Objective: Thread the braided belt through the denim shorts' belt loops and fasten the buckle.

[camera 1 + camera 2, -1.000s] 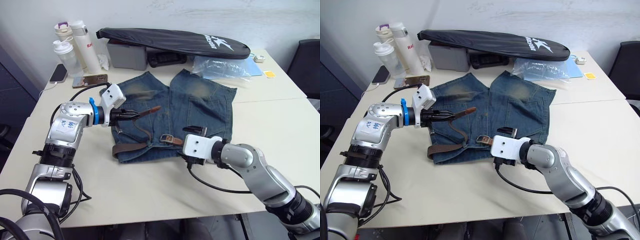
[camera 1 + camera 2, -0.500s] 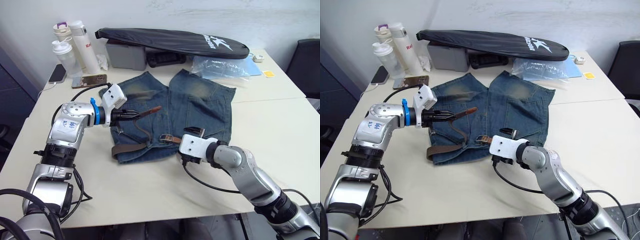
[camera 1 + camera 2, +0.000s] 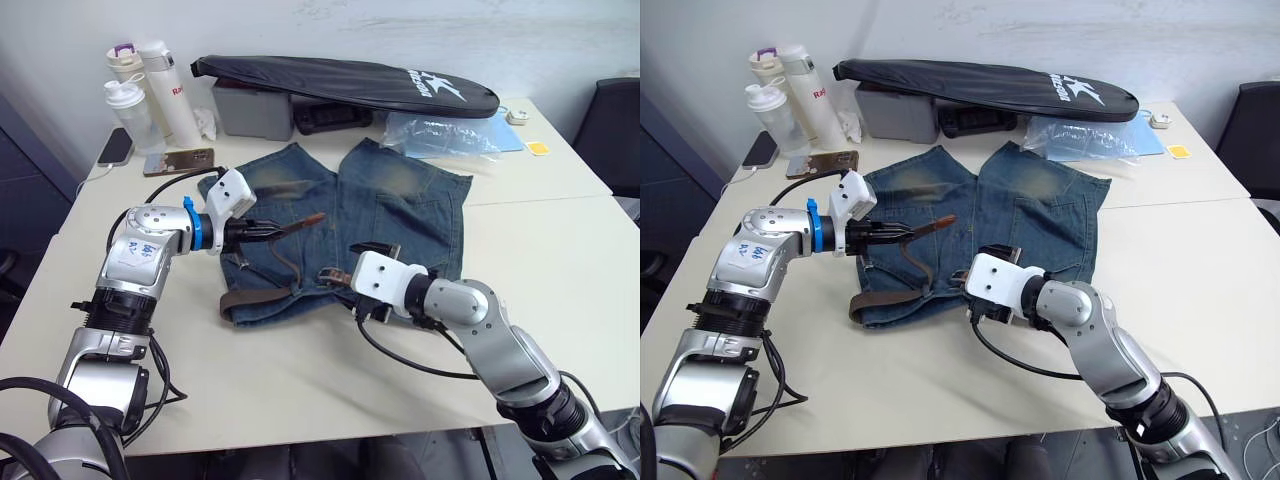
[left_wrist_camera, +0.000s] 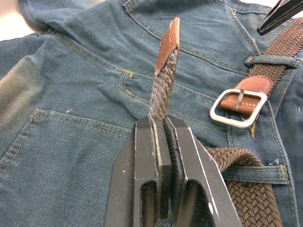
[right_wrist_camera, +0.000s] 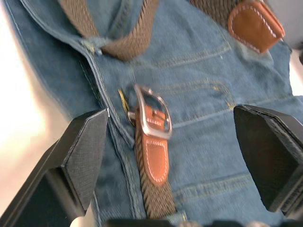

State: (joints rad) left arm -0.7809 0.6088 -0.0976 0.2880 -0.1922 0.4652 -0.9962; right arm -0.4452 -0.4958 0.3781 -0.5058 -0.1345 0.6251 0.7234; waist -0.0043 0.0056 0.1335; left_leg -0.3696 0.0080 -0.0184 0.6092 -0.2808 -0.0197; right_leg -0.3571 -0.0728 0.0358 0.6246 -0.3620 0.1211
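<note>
Meanwhile left tool (image 4: 163, 124) pinches braided belt (image 4: 163, 85) above denim shorts (image 3: 400, 210).

Our left arm reaches in from the left side, elbow bent, forearm pointing right across the scene. Its gripper (image 4: 161, 124) is squeezed tight — fingers (image 4: 142, 161) pressed together with a strap end pinched between them, wrist roughly level. Our right arm comes up from the near right corner, elbow low, forearm angled left and away. That gripper (image 5: 175, 156) hangs with its two black fingers (image 5: 85, 156) spread wide apart — nothing between them, pointing left and only slightly down.
</note>
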